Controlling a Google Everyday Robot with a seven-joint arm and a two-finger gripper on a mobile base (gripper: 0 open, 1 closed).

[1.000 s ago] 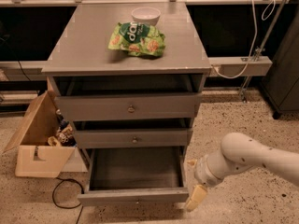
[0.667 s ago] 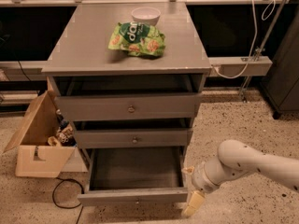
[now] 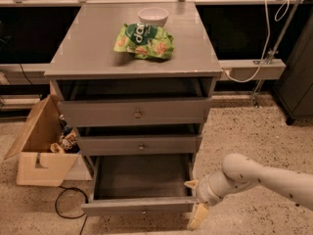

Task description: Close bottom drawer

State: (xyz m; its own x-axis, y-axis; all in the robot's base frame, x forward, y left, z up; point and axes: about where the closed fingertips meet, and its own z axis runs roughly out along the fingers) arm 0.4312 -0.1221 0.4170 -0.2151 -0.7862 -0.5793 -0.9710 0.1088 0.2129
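The bottom drawer [image 3: 139,207] of the grey cabinet [image 3: 88,48] is pulled far out. Its slim front panel sits low near the floor, and its wide flat tray [image 3: 142,175] looks empty. My gripper [image 3: 192,203] is at the right end of the drawer's front panel, on the end of the white arm [image 3: 264,177] coming in from the right. It is open, with one yellowish finger [image 3: 190,184] above the panel's corner and the other [image 3: 196,216] below and in front of it. I cannot tell whether the fingers touch the panel.
The top drawer [image 3: 134,112] and middle drawer [image 3: 139,144] stand slightly out. A green snack bag [image 3: 144,40] and a white bowl [image 3: 153,16] lie on the cabinet top. An open cardboard box [image 3: 36,148] and a black cable [image 3: 63,207] are on the floor to the left.
My arm and gripper have moved left, closing in on the right end of the bottom drawer's front panel. The drawer has not visibly moved.
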